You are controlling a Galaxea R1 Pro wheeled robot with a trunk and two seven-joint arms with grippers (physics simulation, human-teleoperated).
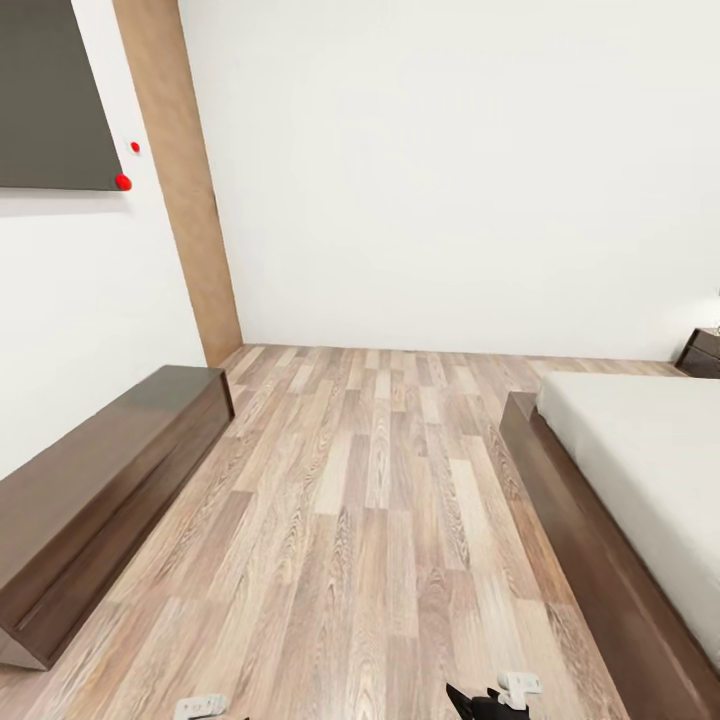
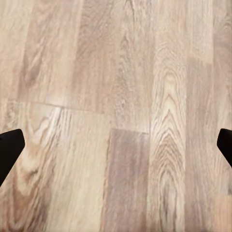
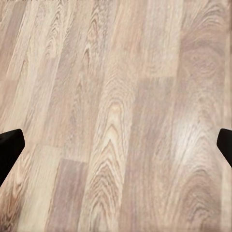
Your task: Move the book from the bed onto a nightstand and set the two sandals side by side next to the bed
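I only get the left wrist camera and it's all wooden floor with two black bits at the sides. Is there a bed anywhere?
Observer: Yes. In the head view the bed runs along the right, off-white mattress on a dark wooden frame.
Operator: What's on the other side?
Observer: A long dark-brown dresser against the left wall.
Operator: Any nightstand?
Observer: One nightstand peeks in at the far right, beyond the bed.
Operator: Is the other gripper holding something?
Observer: No. The right gripper has its jaws wide apart over bare floor.

White walls (image 1: 450,170), wood-plank floor (image 1: 370,520), long dark-brown dresser (image 1: 90,490) along the left wall.
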